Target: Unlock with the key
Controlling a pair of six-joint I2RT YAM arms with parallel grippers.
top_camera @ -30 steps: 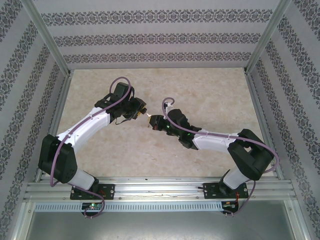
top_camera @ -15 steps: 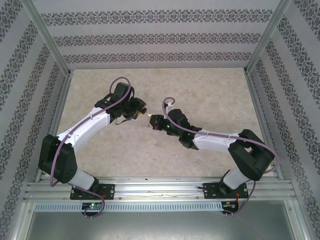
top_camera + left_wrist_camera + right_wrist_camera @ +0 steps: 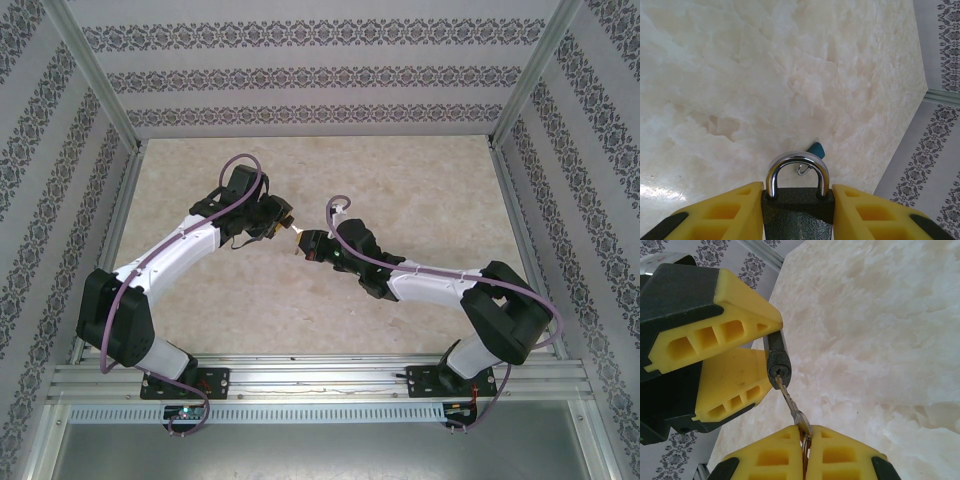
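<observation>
A dark padlock [image 3: 797, 212] with a silver shackle [image 3: 797, 167] sits clamped between the yellow fingers of my left gripper [image 3: 797, 200], which is shut on its body. In the right wrist view the padlock's keyhole end [image 3: 777, 369] faces my right gripper [image 3: 805, 435]. That gripper is shut on the head of a silver key [image 3: 792, 407], and the key's tip touches the keyhole. From above, both grippers meet over the middle of the table, left gripper [image 3: 278, 222] and right gripper [image 3: 308, 243], with the key [image 3: 297, 234] bridging them.
The marbled beige tabletop [image 3: 400, 190] lies under both arms. Patterned walls [image 3: 320, 75] and aluminium posts close in the back and sides. A metal rail [image 3: 320, 380] runs along the near edge by the arm bases.
The right arm has shifted very slightly. Both grippers keep their holds and the key stays at the keyhole.
</observation>
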